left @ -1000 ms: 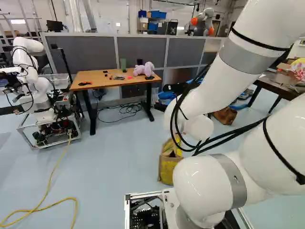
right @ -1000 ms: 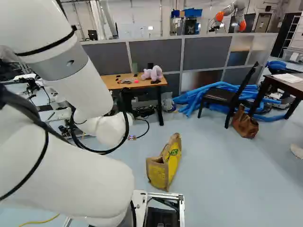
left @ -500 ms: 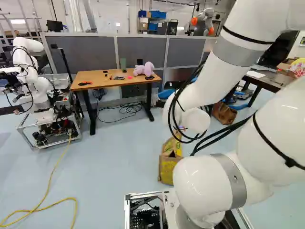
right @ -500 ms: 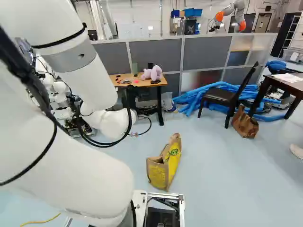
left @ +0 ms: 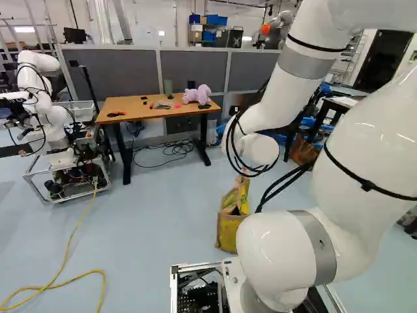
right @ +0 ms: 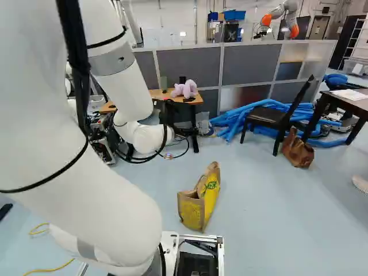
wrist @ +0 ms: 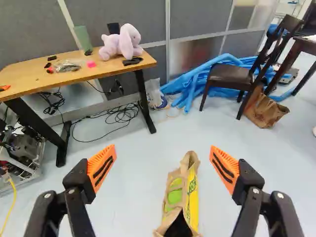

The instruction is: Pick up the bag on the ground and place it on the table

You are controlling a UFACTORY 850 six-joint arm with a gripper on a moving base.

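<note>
In the wrist view my gripper [wrist: 163,150] is open, its orange pads far apart with nothing between them. The base views do not show its fingers clearly; the white wrist is in front. A brown and yellow paper bag [right: 191,211] stands on the floor ahead of the base, also seen in the left base view, partly behind the arm. From the wrist, the bag [wrist: 193,200] lies below and beyond the fingers, untouched, with something green inside its open top. The wooden table [left: 133,107] is farther back, at the left of the bag in the wrist view.
A lilac plush toy [wrist: 121,43] and small items lie on the wooden table. Cables [left: 171,150] lie beneath it. Blue tubes [right: 244,115], a dark chair [right: 270,117], a brown bag [right: 298,152] and a dark table [right: 351,103] are to the right. Another robot [left: 49,111] stands left.
My arm has moved: its wrist has shifted leftward in the left base view and rightward in the right one. The base, bag and wooden table have stayed put.
</note>
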